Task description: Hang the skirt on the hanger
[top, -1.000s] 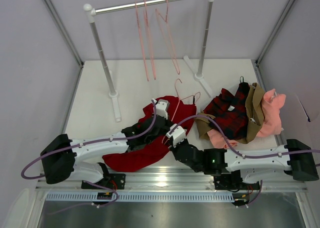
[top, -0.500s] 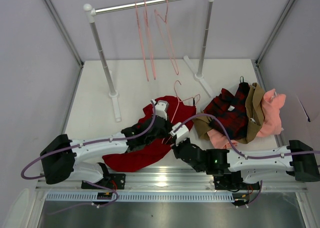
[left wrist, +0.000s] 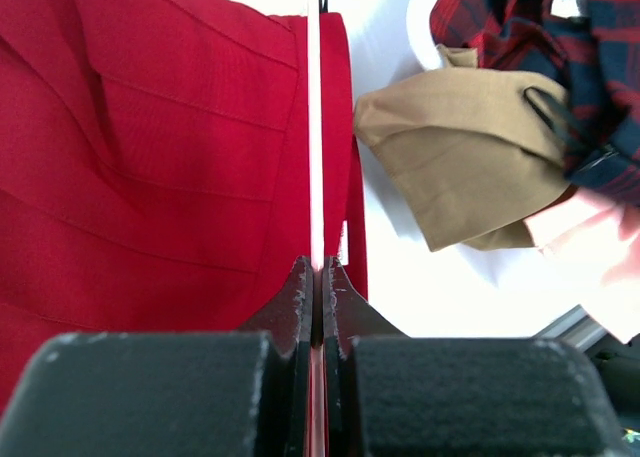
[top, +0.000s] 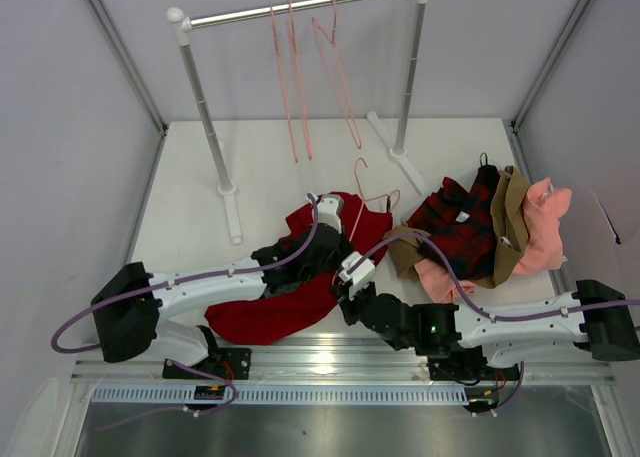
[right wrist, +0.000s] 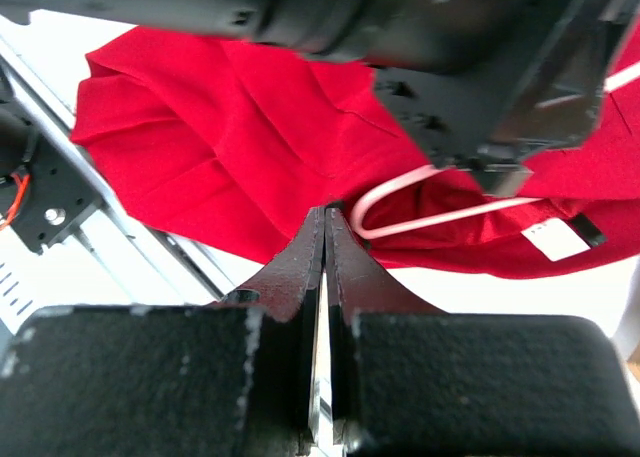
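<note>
Red skirt point(left wrist: 150, 157) lies spread beneath and to the left of your left gripper point(left wrist: 318, 269), which is pinched tight on the hanger point(left wrist: 315, 127) wire. Your right gripper point(right wrist: 327, 215) is fully closed, its tips at the skirt's edge beside the hanger's bend; you cannot tell whether it holds cloth.

White desk point(top: 270, 147), matte, boxed in by plain pale grey walls: back point(top: 480, 47), left point(top: 60, 127), right point(top: 600, 127). Grey metal struts point(top: 120, 52) run up the back corners. Garment rack stands at the rear of the desk: chrome bar point(top: 230, 16) on two posts point(top: 205, 107), white feet point(top: 233, 217). Aluminium extrusion point(top: 330, 362) along the near edge, then a slotted strip point(top: 300, 394) and brushed steel sheet point(top: 330, 427). Light is even and diffuse, shadows soft.
</note>
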